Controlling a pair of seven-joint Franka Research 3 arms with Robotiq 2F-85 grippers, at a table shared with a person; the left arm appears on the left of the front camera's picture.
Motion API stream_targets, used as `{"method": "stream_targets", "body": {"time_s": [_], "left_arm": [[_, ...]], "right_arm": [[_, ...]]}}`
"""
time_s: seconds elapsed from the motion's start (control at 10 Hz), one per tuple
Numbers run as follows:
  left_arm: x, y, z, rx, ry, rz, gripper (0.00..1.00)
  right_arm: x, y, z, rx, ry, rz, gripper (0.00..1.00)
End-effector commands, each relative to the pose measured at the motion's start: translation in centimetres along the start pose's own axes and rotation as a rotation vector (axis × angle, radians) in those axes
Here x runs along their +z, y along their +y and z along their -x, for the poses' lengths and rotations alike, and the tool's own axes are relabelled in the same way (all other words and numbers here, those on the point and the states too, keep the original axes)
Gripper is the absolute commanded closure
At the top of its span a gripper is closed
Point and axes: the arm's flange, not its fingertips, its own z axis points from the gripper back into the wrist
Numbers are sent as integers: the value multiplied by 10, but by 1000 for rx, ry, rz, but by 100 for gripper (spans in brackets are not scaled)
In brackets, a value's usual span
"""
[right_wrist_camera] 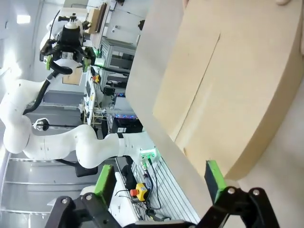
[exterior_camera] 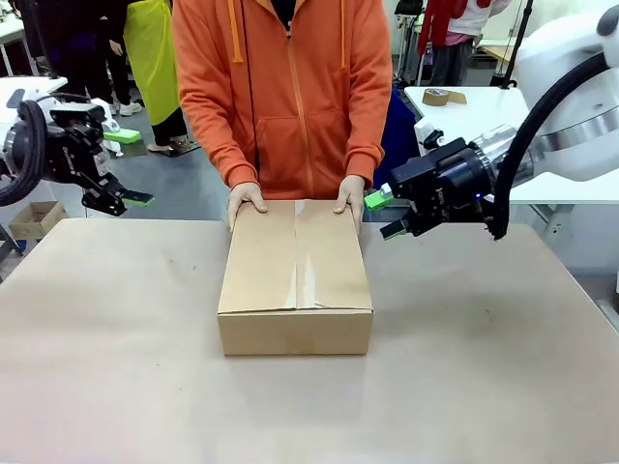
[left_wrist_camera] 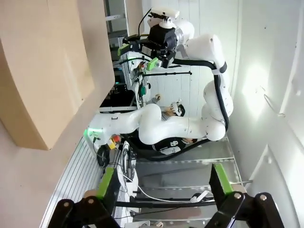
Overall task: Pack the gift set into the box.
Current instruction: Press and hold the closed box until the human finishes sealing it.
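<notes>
In the front view the box (exterior_camera: 295, 271) sits in the middle of the table (exterior_camera: 116, 367) with its top flaps folded shut. A person's hands (exterior_camera: 247, 198) rest on its two far corners. The left claw (exterior_camera: 131, 166) hovers high by the table's far left corner, well apart from the box, with its jaws spread wide and nothing between them. The right claw (exterior_camera: 384, 215) hovers near the box's far right corner, just beside one of the hands, and is also open and empty.

In the left wrist view the left claw (left_wrist_camera: 163, 183) gapes wide and holds nothing. The box (left_wrist_camera: 42, 71) lies off to the upper left, well clear of it.

In the right wrist view the right claw (right_wrist_camera: 159, 183) stands wide open and bare. The closed box (right_wrist_camera: 223, 90) lies near, ahead of one finger.
</notes>
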Motion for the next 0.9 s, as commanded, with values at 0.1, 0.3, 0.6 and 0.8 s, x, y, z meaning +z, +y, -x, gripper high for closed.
{"method": "stream_targets", "body": {"time_s": [0.1,0.3,0.6,0.8], "left_arm": [[0,0,0,0,0,0,0],[16,19,-33,-161,-40,126,0],[-3,33,-47,-839,-79,295,0],[-19,49,-44,-1126,-49,114,0]], "right_arm": [[0,0,0,0,0,0,0],[-22,-17,-20,361,8,42,0],[-32,-33,-39,891,-30,-15,0],[-33,-38,-46,1075,-163,-85,0]]}}
